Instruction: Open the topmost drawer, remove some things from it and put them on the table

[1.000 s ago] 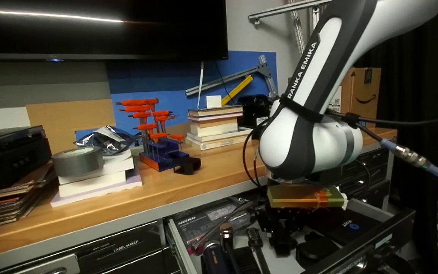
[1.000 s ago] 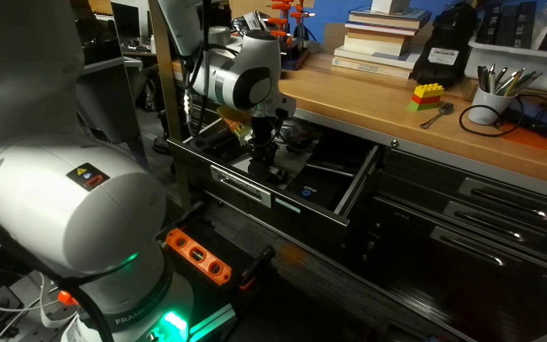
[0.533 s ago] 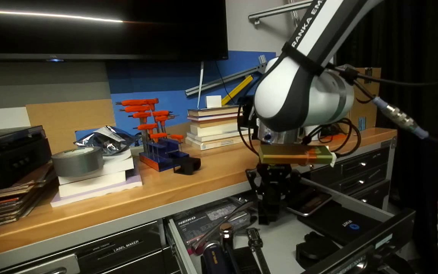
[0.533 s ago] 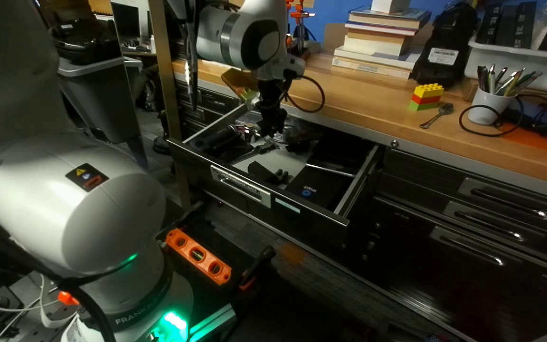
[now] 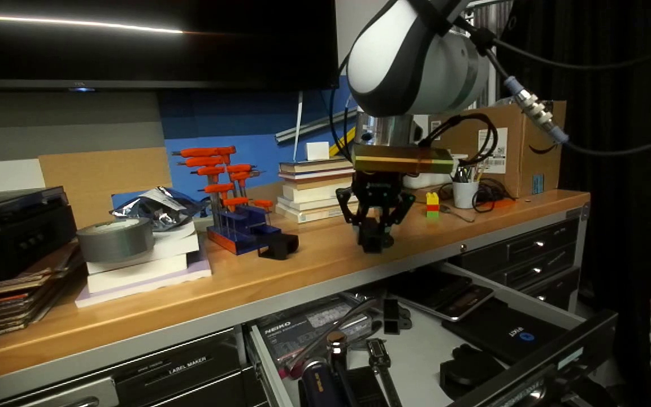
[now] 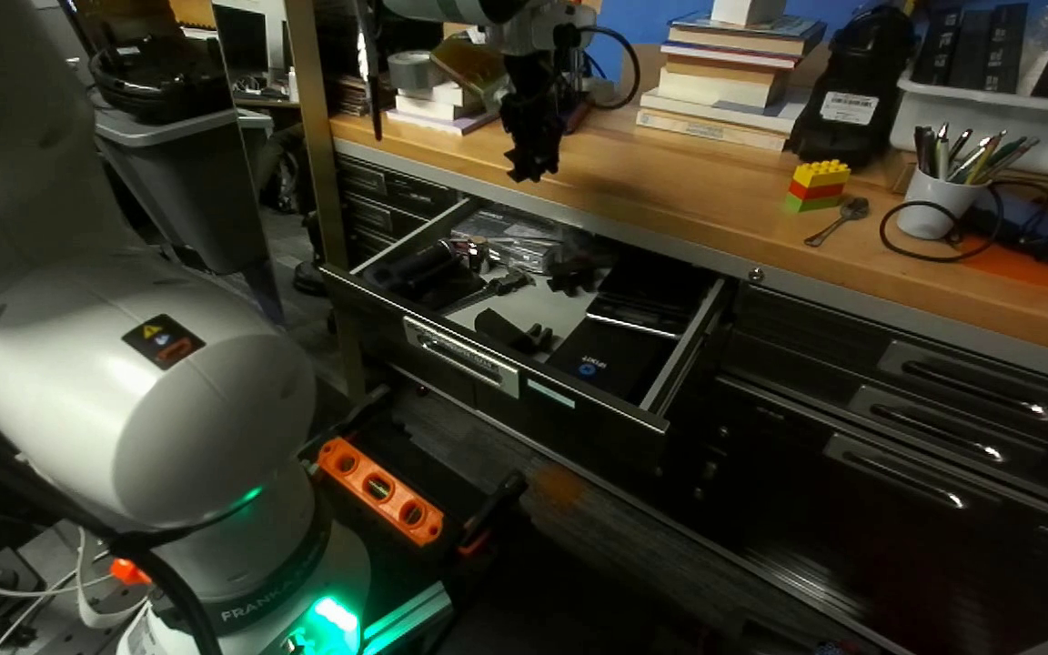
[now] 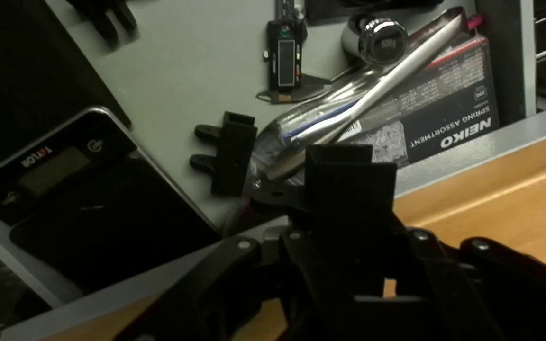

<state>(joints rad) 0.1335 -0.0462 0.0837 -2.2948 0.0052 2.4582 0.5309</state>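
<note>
Pinching a black block [image 7: 349,189] at its tip, the claw [image 5: 374,225] hangs above the table [image 5: 314,254]. The block looks boxy, with 1 flat, holed tab pointing left in the wrist view. Its long axis runs in line with the claw, far end downward. Well below, a similar block [image 7: 235,156] with 2 tabs, also pointing left, lies in the open drawer [image 5: 421,347].

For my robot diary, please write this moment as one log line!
topmost drawer: open, two-tabbed black part inside | gripper: holding similar black part | place: in air near table
</note>
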